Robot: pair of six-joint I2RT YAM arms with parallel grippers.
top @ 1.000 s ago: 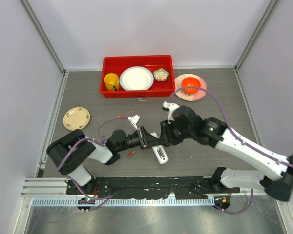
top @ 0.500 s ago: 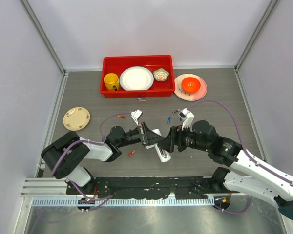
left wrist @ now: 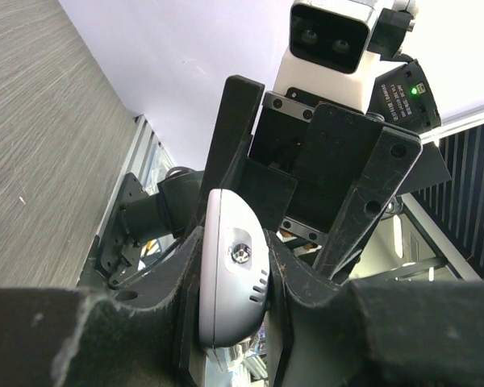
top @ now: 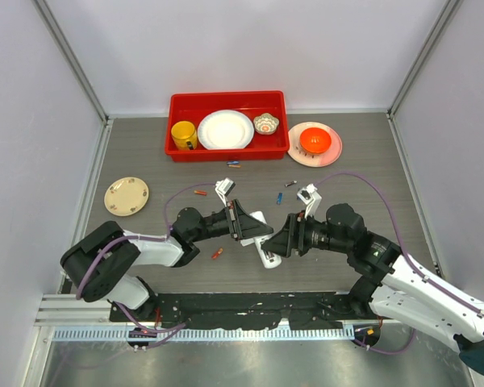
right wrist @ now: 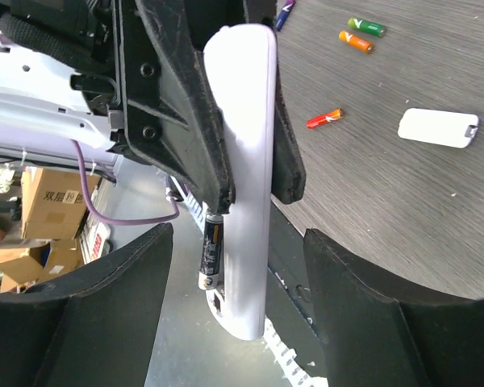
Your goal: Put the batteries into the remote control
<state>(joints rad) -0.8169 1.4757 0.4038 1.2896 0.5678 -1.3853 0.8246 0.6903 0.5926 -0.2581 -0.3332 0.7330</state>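
Overhead, the left gripper held the remote mid-table, apparently raised off the table, with its jaws clamped across the upper half. The right gripper faced it from just beside and carried nothing. Loose batteries lay scattered on the surface around the pair.

From the left wrist, we saw the remote's rounded end pinched tight between that arm's fingers. The right gripper's jaws stood wide apart straight ahead.

From the right wrist, its own fingers spread to either side of the remote and touched nothing. A dark battery sat along the remote's edge near the lower end, apparently in the slot, though we could not tell whether it was fully seated. Green, orange and red cells lay beyond on the table, near the white cover.

We judged the risk to lie in the hold. The remote was gripped high, so a push on its free lower end could pivot it in the jaws. The slot also faced sideways, so a jolt could shake out a half-seated battery.
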